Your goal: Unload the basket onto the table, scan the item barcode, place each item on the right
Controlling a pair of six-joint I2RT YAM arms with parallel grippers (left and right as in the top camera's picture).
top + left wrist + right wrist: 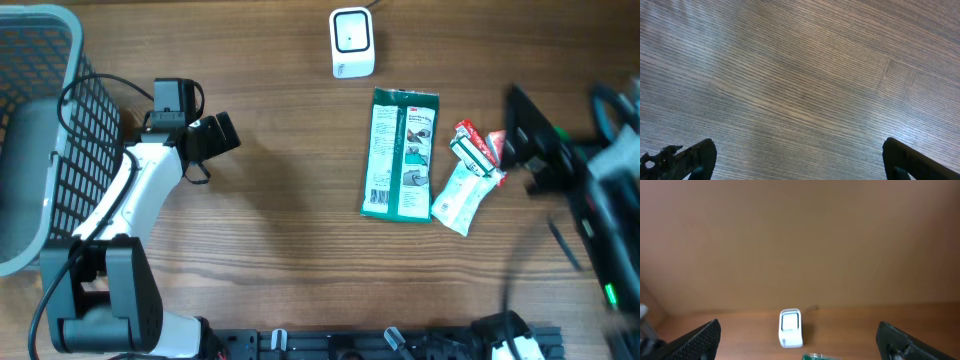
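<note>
A white barcode scanner (352, 42) stands upright at the back of the wooden table and also shows low in the right wrist view (791, 328). A flat green package (403, 153) lies right of centre, printed side up; only its top edge (817, 356) shows to the right wrist camera. A small white and red packet (468, 175) lies against its right side. My right gripper (520, 128) hovers blurred just right of the packet, open and empty (800, 345). Far to the left, my left gripper (225, 133) is open over bare wood (800, 165).
A grey basket (40, 15) with a black mesh wall stands at the table's left edge, beside the left arm. A black rail runs along the front edge (400, 345). A cable leads off from behind the scanner.
</note>
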